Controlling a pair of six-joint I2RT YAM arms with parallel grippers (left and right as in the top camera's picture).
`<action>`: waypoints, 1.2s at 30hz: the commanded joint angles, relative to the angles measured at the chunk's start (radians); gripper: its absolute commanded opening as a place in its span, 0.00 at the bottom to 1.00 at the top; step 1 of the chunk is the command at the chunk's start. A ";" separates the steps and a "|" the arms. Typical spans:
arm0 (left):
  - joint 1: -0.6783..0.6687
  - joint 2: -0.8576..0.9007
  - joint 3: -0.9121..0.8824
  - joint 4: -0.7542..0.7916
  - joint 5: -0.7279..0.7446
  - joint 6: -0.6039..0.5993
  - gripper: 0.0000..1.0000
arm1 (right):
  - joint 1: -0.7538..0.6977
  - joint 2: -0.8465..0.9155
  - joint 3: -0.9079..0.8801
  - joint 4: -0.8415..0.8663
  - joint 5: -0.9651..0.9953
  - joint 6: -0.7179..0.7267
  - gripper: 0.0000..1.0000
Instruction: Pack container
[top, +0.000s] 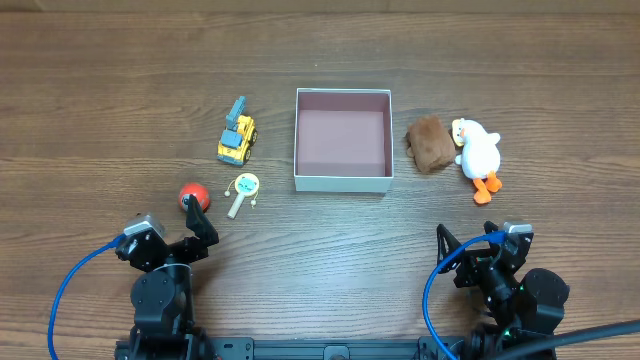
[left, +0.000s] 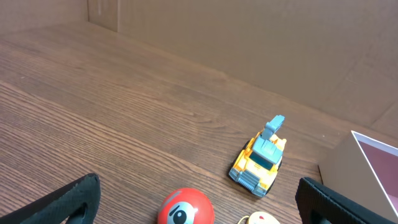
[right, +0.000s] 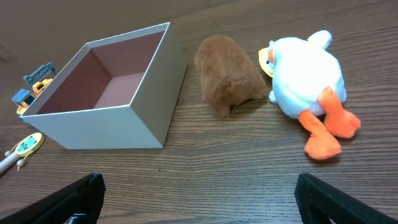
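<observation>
Nearest the robot, the left end effector (left: 198, 183) hangs low over the wooden worktop (top: 100, 100) with its fingers spread wide and nothing between them. The right end effector (right: 199, 182) is likewise spread wide and grips nothing. Just beyond the left one lies a red ball (top: 193, 195), and beside it a small cream hand-drum toy (top: 243, 190) with a pale blue face. Farther out, mid-worktop, sits the container (top: 342, 181), a square, shallow, lidless box with white walls; its dusty-pink floor shows uncovered from wall to wall. Every toy lies outside it. To its right, a brown plush (top: 428, 143) lies near the wall, touching a white duck plush (top: 478, 155) with orange feet. To its left, slightly farther, stands a yellow toy excavator (top: 237, 135) with a blue arm.
</observation>
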 joint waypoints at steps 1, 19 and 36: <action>0.006 -0.010 -0.007 0.007 0.011 -0.007 1.00 | 0.008 -0.011 -0.005 0.003 0.006 -0.004 1.00; 0.006 -0.010 -0.007 0.007 0.011 -0.007 1.00 | 0.008 -0.011 -0.005 0.002 0.006 -0.004 1.00; 0.006 -0.010 -0.007 0.007 0.011 -0.007 1.00 | 0.008 -0.011 -0.005 0.002 0.006 -0.004 1.00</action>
